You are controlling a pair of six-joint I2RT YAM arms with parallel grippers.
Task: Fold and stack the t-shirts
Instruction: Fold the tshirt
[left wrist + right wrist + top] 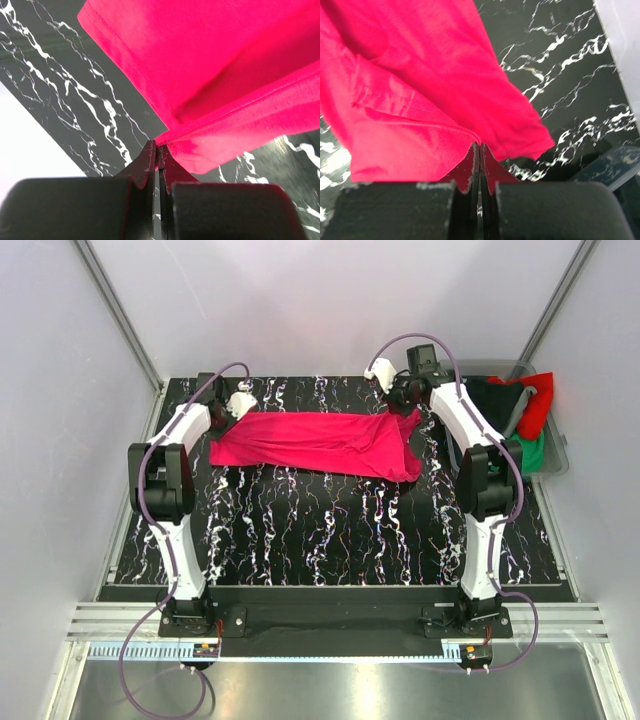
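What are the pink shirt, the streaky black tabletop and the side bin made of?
The pink shirt looks like soft matte cloth, perhaps cotton: it creases and shows stitched hems. The tabletop seems a smooth sheet, marble-patterned, perhaps printed. The bin looks like translucent grey plastic: thin, pale rim.

No legible text, label, brand mark, number or sign appears in any view, whether on the bench [330, 540], the crimson-pink t-shirt [320, 443], the arms or the grey bin [556, 445].

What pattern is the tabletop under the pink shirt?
The tabletop is black with white marbled veining, clearest in the top external view.
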